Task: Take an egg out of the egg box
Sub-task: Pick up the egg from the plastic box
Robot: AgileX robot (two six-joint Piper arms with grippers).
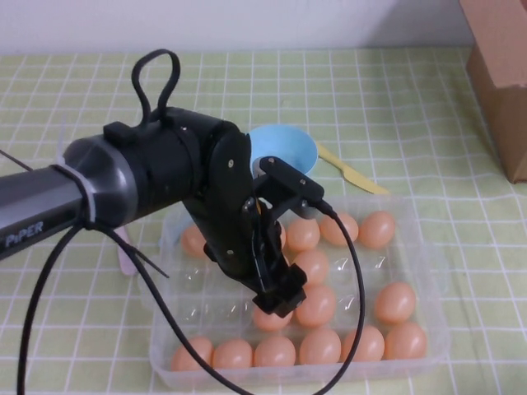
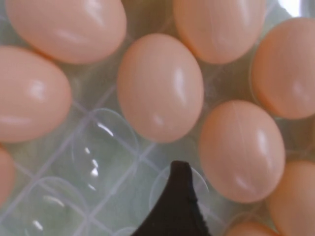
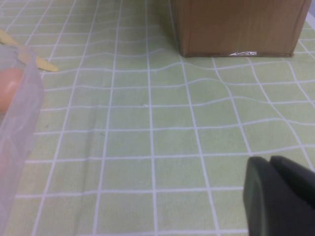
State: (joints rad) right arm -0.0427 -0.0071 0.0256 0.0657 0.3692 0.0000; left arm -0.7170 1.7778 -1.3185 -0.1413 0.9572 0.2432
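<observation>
A clear plastic egg box [image 1: 431,265] holding several tan eggs sits in the middle of the table. My left gripper [image 1: 278,298] is lowered into the box, over the middle rows. In the left wrist view one black finger [image 2: 178,206] stands over an empty cup, just beside an egg [image 2: 241,150]; another egg [image 2: 160,86] lies beyond it. The second finger is out of frame, so the jaws stand apart. Nothing is held. My right gripper [image 3: 269,161] is shut and empty, low over the tablecloth, right of the box's clear wall [image 3: 19,113]. It is out of the high view.
A blue bowl [image 1: 288,146] and a yellow utensil [image 1: 354,174] lie behind the box. A pink utensil [image 1: 125,255] lies at its left. A cardboard box [image 1: 502,74] stands at the far right, also in the right wrist view [image 3: 236,24].
</observation>
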